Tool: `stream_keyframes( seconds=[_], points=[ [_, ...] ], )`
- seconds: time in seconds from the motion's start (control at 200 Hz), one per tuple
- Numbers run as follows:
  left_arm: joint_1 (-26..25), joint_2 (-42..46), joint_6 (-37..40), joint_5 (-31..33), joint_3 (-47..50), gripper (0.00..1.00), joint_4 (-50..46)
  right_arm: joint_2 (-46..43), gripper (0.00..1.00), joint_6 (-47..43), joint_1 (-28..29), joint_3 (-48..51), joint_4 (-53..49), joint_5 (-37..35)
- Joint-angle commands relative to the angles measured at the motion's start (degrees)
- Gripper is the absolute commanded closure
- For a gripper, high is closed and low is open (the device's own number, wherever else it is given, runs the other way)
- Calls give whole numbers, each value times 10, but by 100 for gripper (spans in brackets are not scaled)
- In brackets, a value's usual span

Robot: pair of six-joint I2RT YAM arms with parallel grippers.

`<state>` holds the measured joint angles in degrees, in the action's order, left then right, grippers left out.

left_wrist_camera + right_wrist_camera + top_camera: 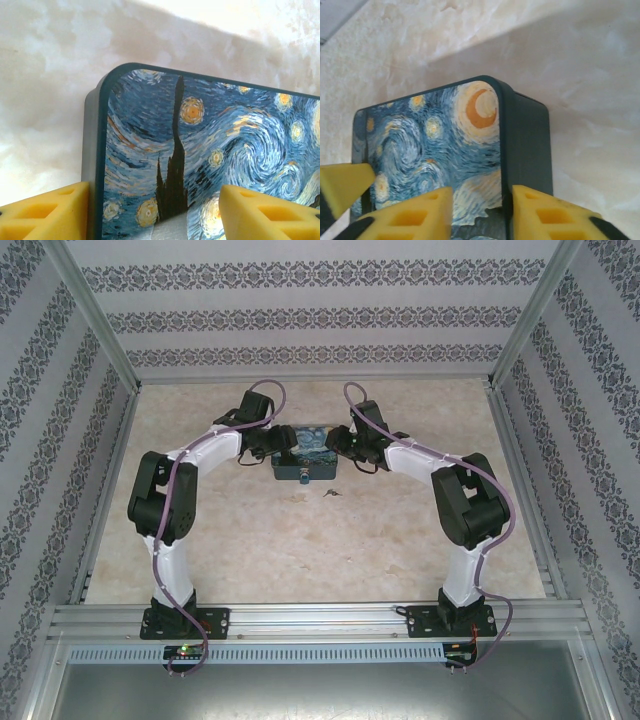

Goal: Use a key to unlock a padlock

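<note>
The dark-blue swirly-painted box lies mid-table between both arms. A tiny teal padlock hangs at its near wall. The small metal key lies on the table just in front of the box, to the right, with no gripper on it. My left gripper is open over the box's left end, one finger outside the side wall, the other above the lid. My right gripper is open astride the right rim of the box, with nothing clamped.
Patterned walls with metal posts enclose the marble-look table at the back and sides. An aluminium rail carrying both arm bases runs along the near edge. A yellow finger of the left gripper pokes into the right wrist view.
</note>
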<state>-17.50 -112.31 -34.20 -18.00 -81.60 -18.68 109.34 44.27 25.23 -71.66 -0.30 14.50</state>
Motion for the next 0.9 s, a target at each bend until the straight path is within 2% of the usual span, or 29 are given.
stream_keyframes(
  seconds=[0.0, 0.08, 0.155, 0.34, 0.55, 0.679, 0.894],
  points=[
    [-34, -12, 6, -124, -23, 33, 102, -12, 51, 8, 39, 10, 49, 115],
    [-32, -11, 7, -120, -29, 31, 101, -30, 42, 5, 32, 21, 51, 111],
    [-30, -8, 8, -112, -33, 27, 100, -53, 38, -2, 27, 34, 46, 108],
    [-9, 19, 6, -86, -22, 18, 103, -123, 36, -35, 25, 92, 20, 98],
    [30, 60, -5, -73, 16, 15, 123, -183, 34, -54, 28, 189, 20, 72],
    [40, 87, -8, -66, 50, 14, 136, -177, 33, -51, 27, 208, 32, 60],
    [40, 139, -25, -62, 114, 12, 152, -115, 34, -46, 26, 144, 31, 74]
  ],
)
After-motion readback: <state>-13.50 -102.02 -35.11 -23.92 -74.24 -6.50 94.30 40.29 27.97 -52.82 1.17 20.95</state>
